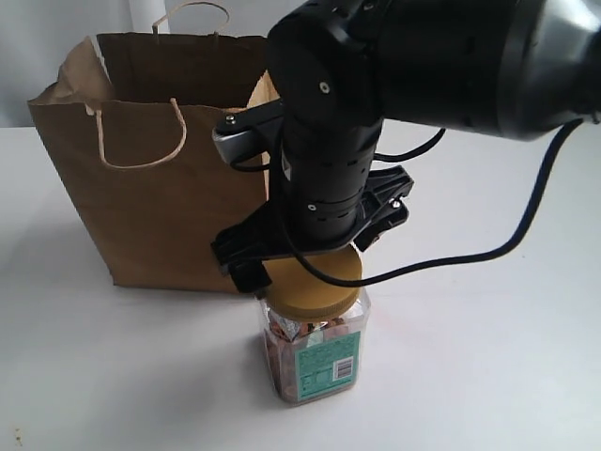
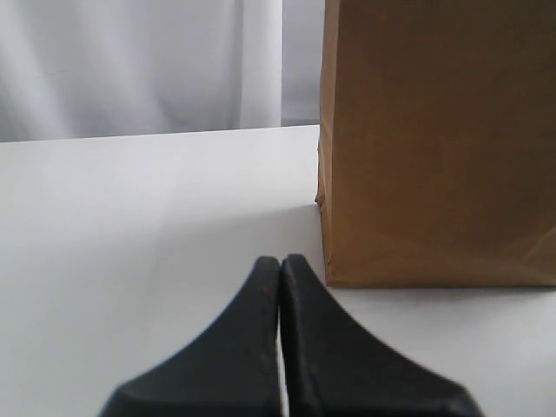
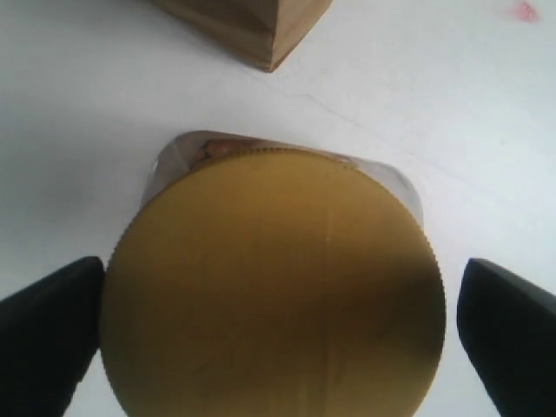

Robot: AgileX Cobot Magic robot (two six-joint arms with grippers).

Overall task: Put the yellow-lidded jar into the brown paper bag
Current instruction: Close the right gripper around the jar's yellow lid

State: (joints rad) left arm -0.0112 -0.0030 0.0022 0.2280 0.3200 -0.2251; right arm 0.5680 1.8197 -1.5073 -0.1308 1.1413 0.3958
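Where the jar sits: the yellow-lidded jar stands upright on the table, directly below and between my right fingers, lid turned up toward them.
Right gripper: spread wide, one finger on each side of the lid. One looks to be against the rim and the other stands clear of it. Nothing is clamped yet.
Long axis: vertical, in line with my approach, so the jaws would close across the round lid.
Left gripper: fingers pressed together, holding nothing, well above the table, the bag's side just beyond the tips.
Brown paper bag: upright with its mouth open, just beyond the jar from the right fingers, its rim well above the lid.
Nearer arm: the right, by my judgement. I would close, lift above the rim, then carry over.
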